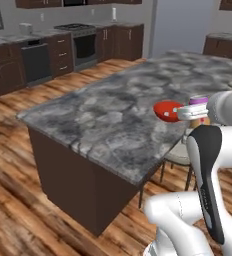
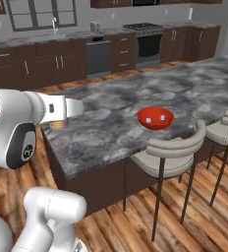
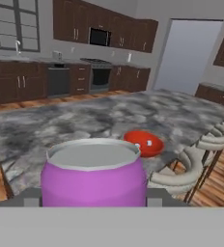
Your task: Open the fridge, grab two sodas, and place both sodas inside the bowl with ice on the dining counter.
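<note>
My gripper (image 3: 94,198) is shut on a purple soda (image 3: 93,176) with a pale top, which stands upright between the fingers and fills the lower middle of the hand view. From the left base the soda (image 1: 199,100) and gripper (image 1: 195,111) hang at the near edge of the dining counter (image 1: 113,115), just right of the red-orange bowl (image 1: 167,111). The bowl (image 2: 155,117) holds pale ice pieces and rests near the counter's stool side. In the hand view the bowl (image 3: 143,142) lies beyond the can. The grey fridge (image 3: 189,53) stands far behind.
Pale bar stools (image 2: 172,147) (image 2: 224,128) are tucked along the dining counter's near side, one (image 1: 180,155) directly below the gripper. Dark cabinets, a stove (image 2: 148,42) and a sink wall line the back. Wood floor surrounds the island.
</note>
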